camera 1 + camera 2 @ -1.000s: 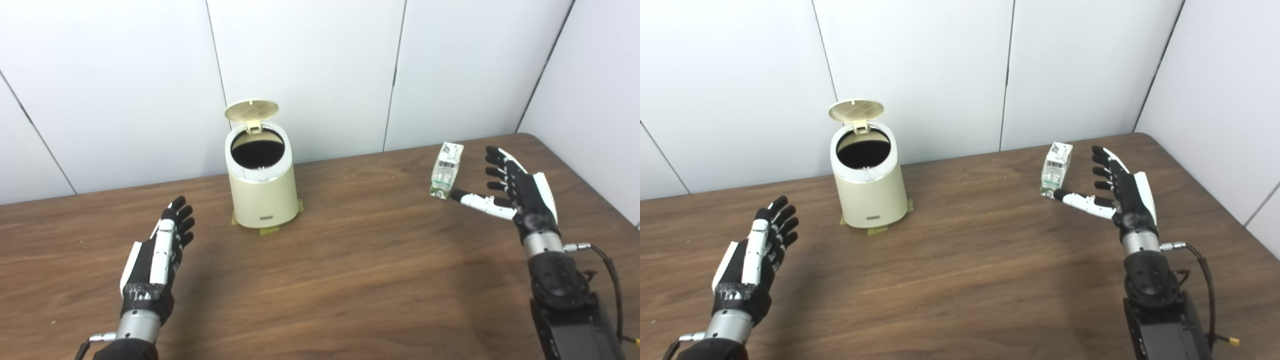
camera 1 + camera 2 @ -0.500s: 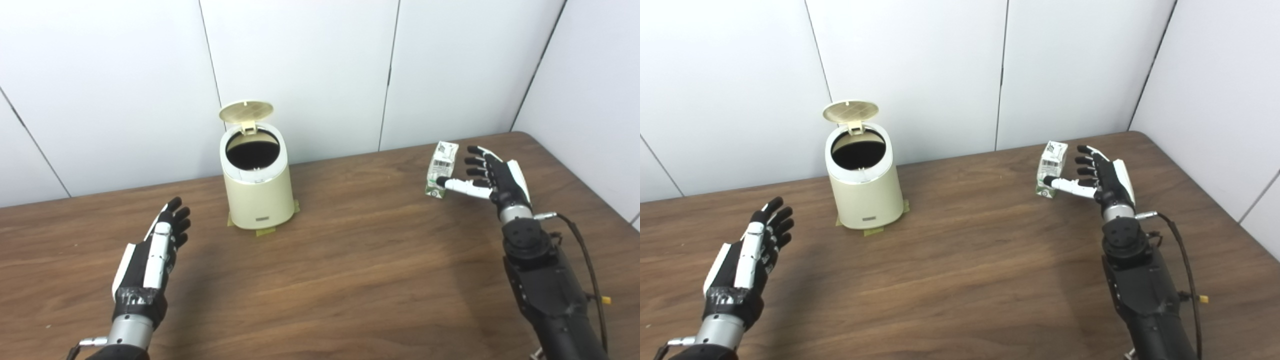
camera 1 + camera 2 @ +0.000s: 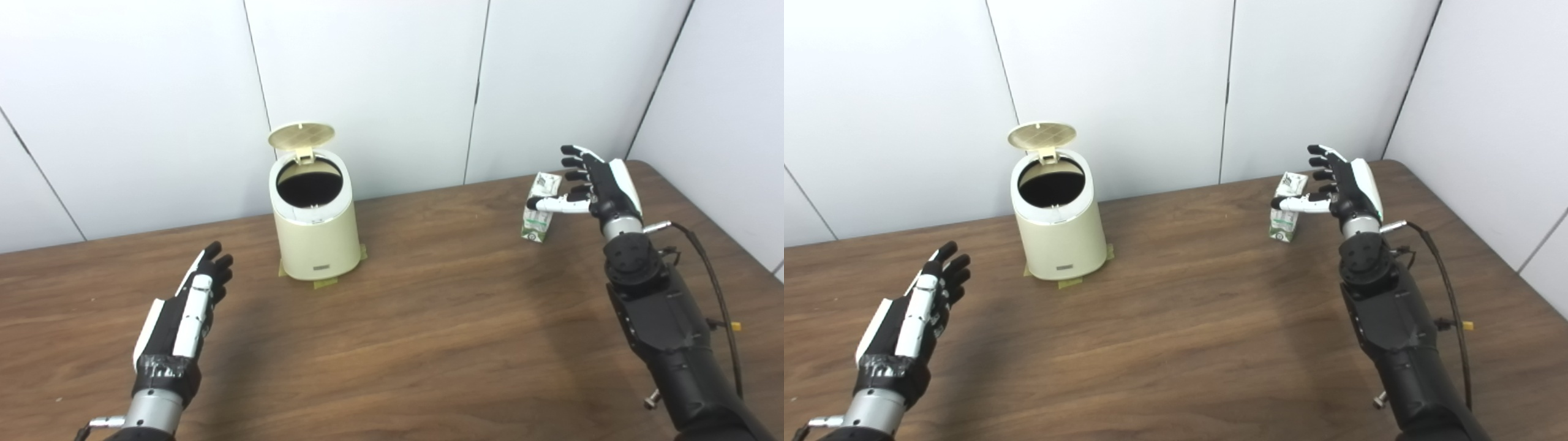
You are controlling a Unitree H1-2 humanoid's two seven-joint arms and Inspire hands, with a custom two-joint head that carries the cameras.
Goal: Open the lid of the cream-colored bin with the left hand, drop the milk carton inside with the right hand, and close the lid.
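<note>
The cream-colored bin [image 3: 315, 229] stands at the back of the table, left of centre, on bits of tape. Its round lid [image 3: 301, 135] is tipped up and back, and the dark inside shows. The white and green milk carton [image 3: 539, 211] stands upright at the back right. My right hand [image 3: 593, 182] is open, raised beside the carton's top, its thumb reaching across the front of the carton; the fingers are spread and not closed on it. My left hand [image 3: 184, 315] is open over the table at the front left, well clear of the bin.
The brown wooden table [image 3: 429, 318] ends at its right edge near the white corner wall [image 3: 723, 122]. White wall panels stand close behind the bin. A thin cable [image 3: 710, 269] loops off my right forearm.
My right hand has reached forward to the carton and sunk a little. My left hand has drawn back a little toward me. The camera has shifted slightly.
</note>
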